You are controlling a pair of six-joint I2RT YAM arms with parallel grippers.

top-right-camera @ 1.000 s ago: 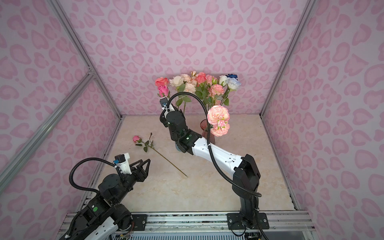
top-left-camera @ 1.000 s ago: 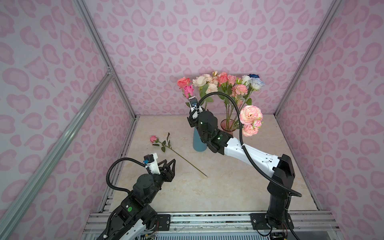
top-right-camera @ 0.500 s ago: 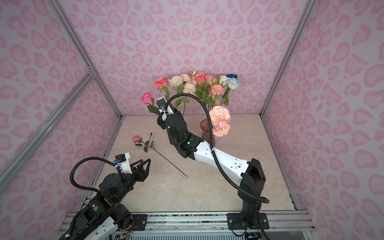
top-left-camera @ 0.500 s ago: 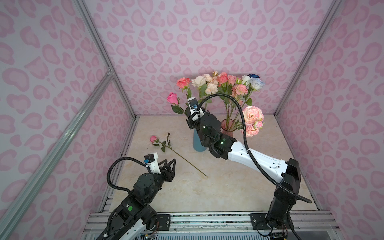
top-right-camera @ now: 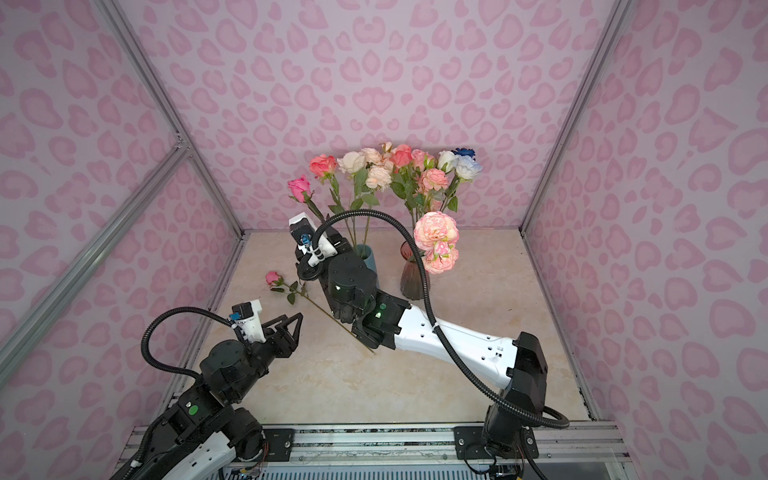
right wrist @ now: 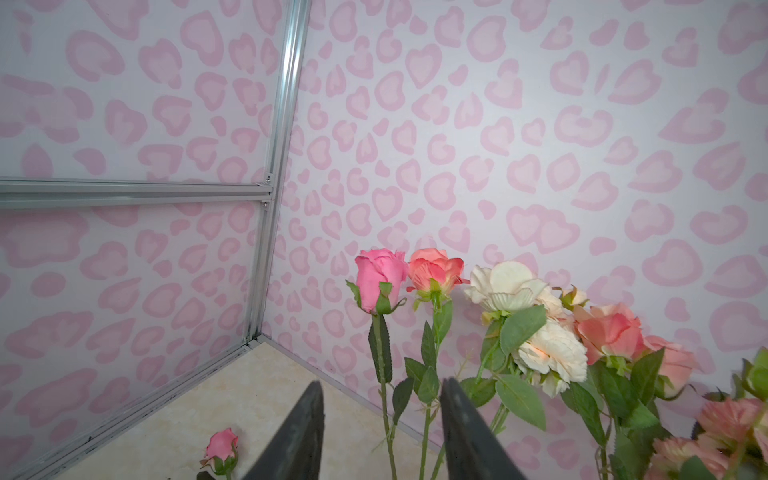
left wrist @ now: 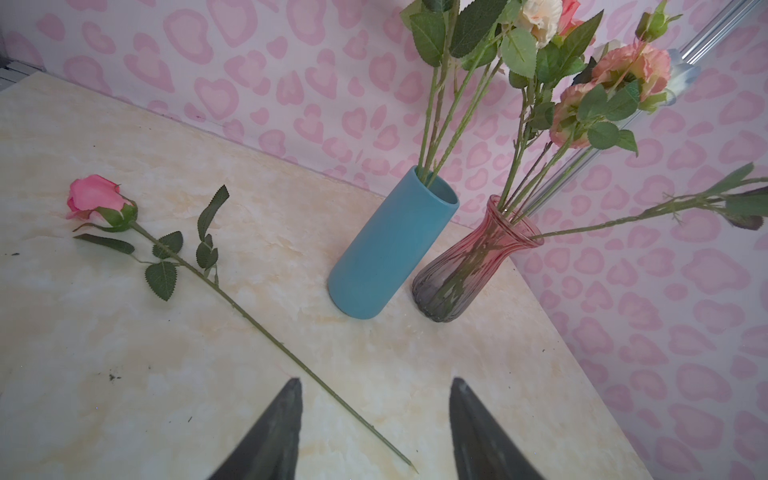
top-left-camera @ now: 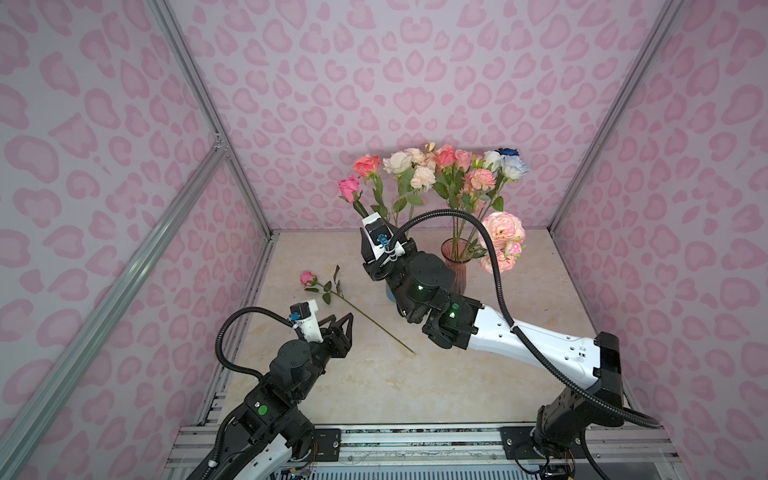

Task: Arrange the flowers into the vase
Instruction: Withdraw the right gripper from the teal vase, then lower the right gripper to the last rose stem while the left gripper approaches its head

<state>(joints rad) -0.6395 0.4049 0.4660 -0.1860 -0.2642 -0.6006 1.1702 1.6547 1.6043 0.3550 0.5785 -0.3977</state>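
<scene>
**Q:** How does the right gripper (right wrist: pixel 382 384) stand?

**A:** Its jaws are apart. The green stem of a magenta rose (right wrist: pixel 380 276) rises through the gap, and the right wrist view shows neither finger touching it.

**Q:** What surrounds it?

**A:** A coral rose (right wrist: pixel 434 268) and a cream rose (right wrist: pixel 503 284) stand beside the magenta one. Their stems run down to the blue cylindrical vase (top-right-camera: pixel 368 257), which the right arm partly hides. The magenta rose's lower end is hidden behind the wrist. Just beside the blue vase stands the pink glass vase (top-left-camera: pixel 455 266). It holds further flowers, among them a large pink peony (top-left-camera: pixel 500 226) leaning out to the right and pale blue roses (top-left-camera: pixel 513 166).

**Q:** And the left gripper (left wrist: pixel 374 380)?

**A:** Its jaws are apart and empty, and it hovers over the marbled table (left wrist: pixel 124 374). One pink rose (left wrist: pixel 97 201) lies flat on the table, left of the blue vase. Its bare stem end lies near the left gripper's fingers.
</scene>
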